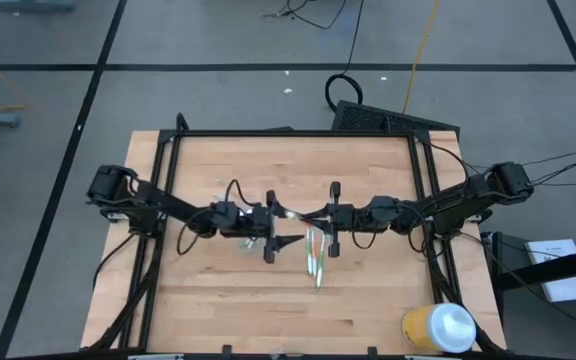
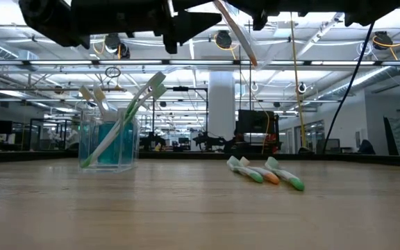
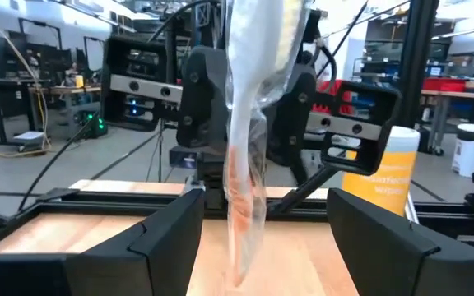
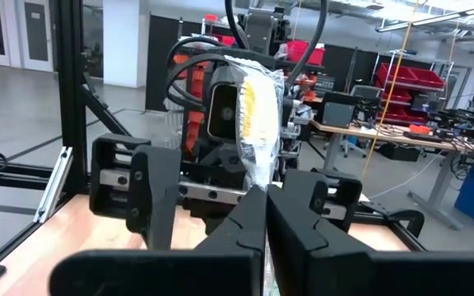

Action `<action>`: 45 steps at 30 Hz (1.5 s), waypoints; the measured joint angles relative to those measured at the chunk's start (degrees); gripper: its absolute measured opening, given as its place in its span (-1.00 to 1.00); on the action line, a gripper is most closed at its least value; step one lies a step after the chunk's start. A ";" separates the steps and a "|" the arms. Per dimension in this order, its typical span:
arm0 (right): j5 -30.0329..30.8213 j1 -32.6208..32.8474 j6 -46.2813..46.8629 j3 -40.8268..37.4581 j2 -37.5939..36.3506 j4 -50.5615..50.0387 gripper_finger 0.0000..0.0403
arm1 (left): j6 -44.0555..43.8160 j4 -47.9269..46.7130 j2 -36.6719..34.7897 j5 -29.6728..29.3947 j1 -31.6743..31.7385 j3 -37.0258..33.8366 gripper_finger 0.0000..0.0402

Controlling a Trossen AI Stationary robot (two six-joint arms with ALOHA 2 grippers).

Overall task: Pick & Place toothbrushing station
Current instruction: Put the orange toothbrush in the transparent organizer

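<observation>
Both arms meet over the bench's middle, grippers facing each other. Right gripper point(image 4: 263, 215): fingers pinched together on the middle of a wrapped toothbrush point(image 4: 253, 123), its clear crinkled wrapper reaching above and below the fingers. Left gripper point(image 3: 262, 238): fingers wide apart, with the wrapped brush hanging in the gap between them, not yet clamped. Judged step: a handover or joint hold in mid-air, high above the wood in the low view. The brush's long axis runs steeply up and down, across the line from one gripper to the other, so the left has only to close in place. Cup point(image 2: 110, 142) stands on the bench under the left arm, holding several brushes leaning out. Three loose brushes point(image 2: 266, 173) lie side by side near the middle, under the right gripper. Yellow container point(image 1: 438, 327) at the near right corner.
</observation>
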 joint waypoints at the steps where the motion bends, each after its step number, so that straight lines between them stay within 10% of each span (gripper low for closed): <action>1: 0.00 0.00 0.00 0.00 0.00 0.00 -1.00 | 0.11 -0.17 0.22 -0.19 0.03 0.33 0.33; 18: 0.09 0.00 -0.15 0.00 0.00 -0.42 -1.00 | 1.03 -0.67 0.20 -0.45 2.23 2.09 0.31; 37: 0.44 -0.09 -0.09 0.00 -0.02 -0.91 -1.00 | 1.27 -0.63 0.20 0.19 2.19 2.05 -0.80; 45: 5.77 0.17 -1.19 0.02 -0.49 -3.49 -0.94 | 1.37 -1.72 0.20 0.86 2.33 2.02 -0.88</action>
